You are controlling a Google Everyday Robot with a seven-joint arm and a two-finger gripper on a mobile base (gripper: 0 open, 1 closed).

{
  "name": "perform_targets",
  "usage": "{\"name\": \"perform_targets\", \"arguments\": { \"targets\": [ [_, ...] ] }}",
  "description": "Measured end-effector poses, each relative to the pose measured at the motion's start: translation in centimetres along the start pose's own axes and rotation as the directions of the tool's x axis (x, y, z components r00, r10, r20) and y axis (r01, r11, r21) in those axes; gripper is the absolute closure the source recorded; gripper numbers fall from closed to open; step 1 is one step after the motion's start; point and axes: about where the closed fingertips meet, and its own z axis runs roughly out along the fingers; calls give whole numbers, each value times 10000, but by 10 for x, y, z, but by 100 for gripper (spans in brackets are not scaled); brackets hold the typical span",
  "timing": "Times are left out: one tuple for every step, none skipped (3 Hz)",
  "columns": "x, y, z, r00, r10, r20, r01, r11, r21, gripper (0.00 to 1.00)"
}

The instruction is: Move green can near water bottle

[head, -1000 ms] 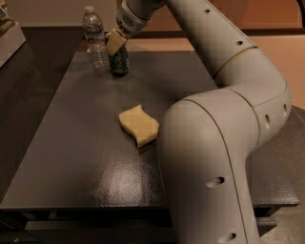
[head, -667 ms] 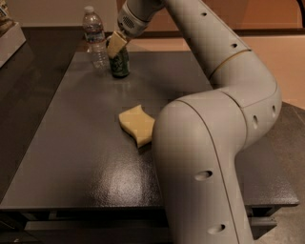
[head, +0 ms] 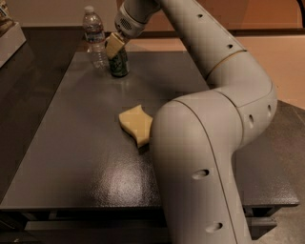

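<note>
arm point(head: 228, 71) arched far across table point(head: 71, 157), wrist tilted down | gripper point(head: 116, 46) at top of green can point(head: 120, 66), grip state can't tell | green can upright, just right of water bottle point(head: 95, 38)

1. Gripper point(head: 116, 46): cream-yellow tip, at the top of the green can point(head: 120, 66).
2. Just behind the gripper: white rounded wrist housing point(head: 132, 14) with a patch of tiny dark holes.
3. Further back: arm point(head: 200, 162) off-white, thick smooth shells, bulbous joints.
4. Small dark round holes dot the shells; thin tan seam at one joint.
</note>
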Motion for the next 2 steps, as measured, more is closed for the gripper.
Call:
{"name": "perform_targets", "arguments": {
  "targets": [
    [0,1,4,10000,0,-26,0,10000,-44,0],
    [0,1,4,10000,0,-27,0,10000,-45,0]
  ]
}}
